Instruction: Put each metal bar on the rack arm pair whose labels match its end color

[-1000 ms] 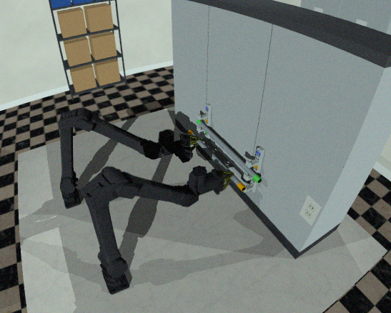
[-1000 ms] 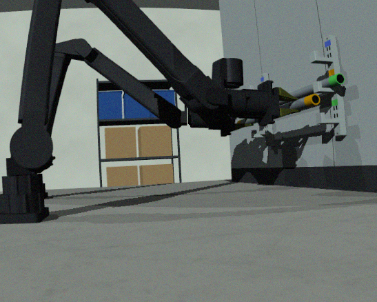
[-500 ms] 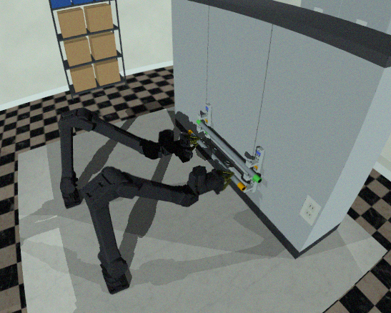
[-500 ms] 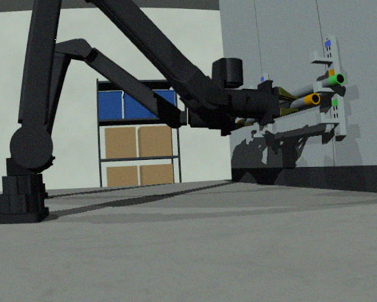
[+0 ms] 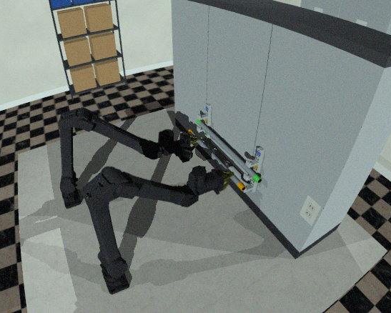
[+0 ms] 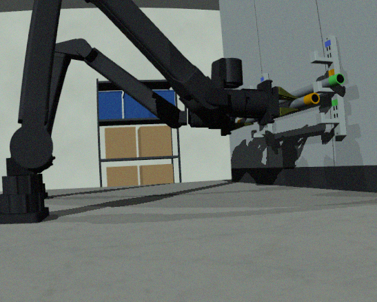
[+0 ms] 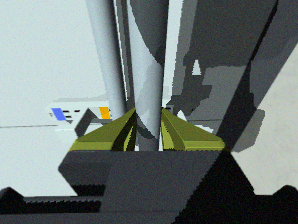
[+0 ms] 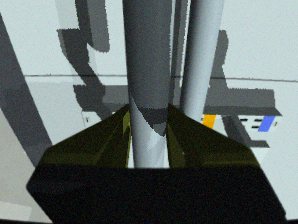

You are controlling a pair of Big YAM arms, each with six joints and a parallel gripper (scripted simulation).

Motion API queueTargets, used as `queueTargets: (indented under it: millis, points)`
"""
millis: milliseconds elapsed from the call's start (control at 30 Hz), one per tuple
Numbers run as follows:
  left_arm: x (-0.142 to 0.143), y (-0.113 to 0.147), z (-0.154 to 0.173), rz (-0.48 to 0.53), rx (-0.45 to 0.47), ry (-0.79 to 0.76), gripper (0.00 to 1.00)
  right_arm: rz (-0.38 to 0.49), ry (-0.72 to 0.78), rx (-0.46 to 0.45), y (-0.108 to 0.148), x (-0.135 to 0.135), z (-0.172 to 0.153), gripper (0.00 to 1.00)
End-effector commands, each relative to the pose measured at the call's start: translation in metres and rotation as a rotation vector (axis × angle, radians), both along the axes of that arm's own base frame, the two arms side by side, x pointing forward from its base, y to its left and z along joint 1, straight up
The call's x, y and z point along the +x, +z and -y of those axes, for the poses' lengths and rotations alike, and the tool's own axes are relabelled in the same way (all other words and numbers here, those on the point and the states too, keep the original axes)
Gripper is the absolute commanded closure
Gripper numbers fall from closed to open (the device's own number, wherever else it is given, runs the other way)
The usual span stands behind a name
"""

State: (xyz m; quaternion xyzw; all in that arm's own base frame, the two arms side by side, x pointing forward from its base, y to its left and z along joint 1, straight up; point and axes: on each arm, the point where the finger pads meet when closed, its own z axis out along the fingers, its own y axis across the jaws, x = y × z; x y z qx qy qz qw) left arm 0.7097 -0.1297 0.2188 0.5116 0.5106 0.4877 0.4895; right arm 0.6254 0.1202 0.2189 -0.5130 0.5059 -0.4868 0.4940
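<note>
The orange-ended bar [image 5: 241, 186] [image 6: 305, 100] [image 7: 148, 75] [image 8: 147, 50] is held by both grippers in front of the rack, a little lower than the other bar. My left gripper [image 5: 195, 140] [image 7: 148, 112] is shut on it near its far end. My right gripper [image 5: 228, 175] [image 6: 293, 103] [image 8: 148, 111] is shut on it nearer its near end. The green-ended bar [image 5: 256, 179] [image 6: 335, 79] [image 7: 106, 50] [image 8: 202, 50] lies on the middle arms, below the orange label [image 6: 331, 72]. The green label [image 6: 335, 103] is above the bottom arm [image 6: 326, 118], which bears no bar.
The rack's top arm [image 6: 322, 60] holds no bar and sits below the blue label [image 6: 328, 43]. The wall [image 5: 308, 118] stands close behind both bars. A wall outlet [image 5: 310, 210] is to the near side of the rack. A shelf of boxes [image 5: 81, 48] stands far off.
</note>
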Motion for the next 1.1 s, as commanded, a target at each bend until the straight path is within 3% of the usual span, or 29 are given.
queueTargets:
  millis: [0,1067]
  points:
    - [0.003,0.033,-0.007,0.075,-0.01,0.011,1.0,0.082,-0.01,0.029,0.034,0.002,0.001,1.0]
    - [0.004,0.018,-0.009,0.075,-0.01,0.011,1.0,0.082,-0.01,0.029,0.019,0.005,0.0,1.0]
